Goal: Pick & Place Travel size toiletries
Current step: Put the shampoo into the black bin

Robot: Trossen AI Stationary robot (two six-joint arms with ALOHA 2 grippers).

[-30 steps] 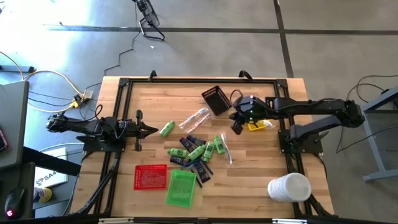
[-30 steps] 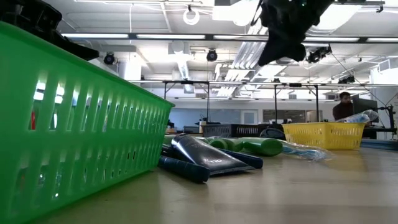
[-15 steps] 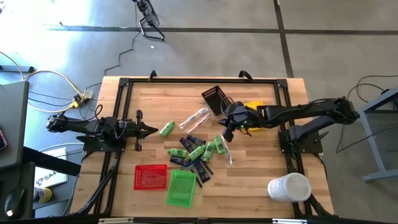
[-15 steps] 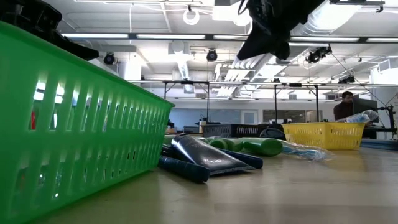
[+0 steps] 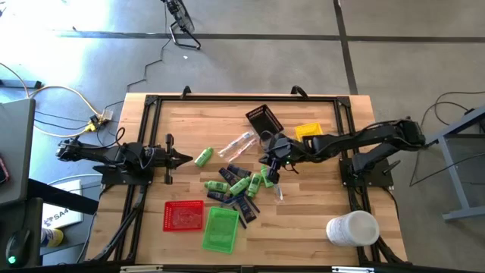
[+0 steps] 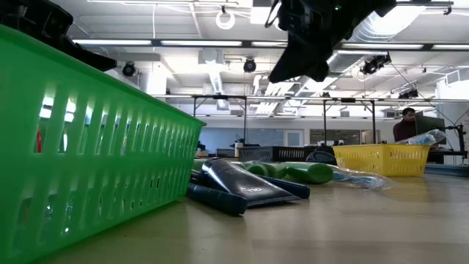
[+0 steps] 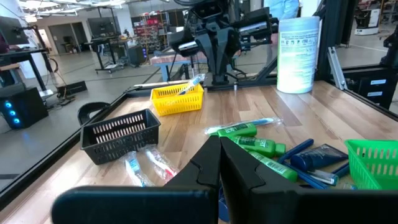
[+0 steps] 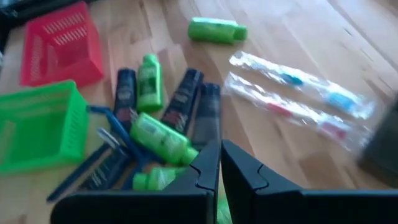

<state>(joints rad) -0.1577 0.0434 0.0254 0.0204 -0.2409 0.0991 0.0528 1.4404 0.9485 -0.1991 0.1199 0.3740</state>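
Left gripper (image 5: pixel 182 158) is held up at the desk's (image 5: pixel 318 220) left side, jaws closed and empty; its wrist view alone shows the fingers pressed tip to tip. Just beyond them lies a lone green bottle (image 5: pixel 203 157), apart from the rest. Near the front edge sit a red tray (image 5: pixel 184 215) and a green tray (image 5: pixel 220 228), side by side; the low view is half blocked by the green tray's wall. At mid-desk lies the heap of toiletries (image 5: pixel 239 189): green bottles, dark flat packets, thin dark pieces, with two clear-wrapped sticks (image 5: pixel 236 145) just behind. The right wrist view gives the heap close up, bottles lying across the dark packets. Right gripper (image 5: pixel 271 165) hangs above the heap's right edge, jaws closed on nothing. A black tray (image 5: pixel 263 121) and a yellow tray (image 5: pixel 307 131) lie behind its arm. A white cylinder (image 5: pixel 352 228) stands at the front right corner.
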